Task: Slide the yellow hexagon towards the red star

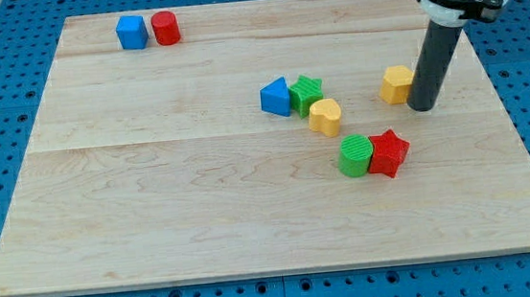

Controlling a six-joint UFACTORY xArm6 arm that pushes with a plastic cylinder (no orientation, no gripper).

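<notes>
The yellow hexagon [396, 84] lies on the wooden board at the view's right. My tip [423, 108] stands right beside it, on its right side, touching or nearly touching it. The red star [388, 152] lies below the hexagon, toward the view's bottom, pressed against a green cylinder [354, 155] on its left.
A yellow heart [325, 116], a green block [306, 93] and a blue triangle [276, 97] cluster left of the hexagon. A blue cube [132, 32] and a red cylinder [166, 28] sit at the view's top left. The board's right edge [512, 108] is near my tip.
</notes>
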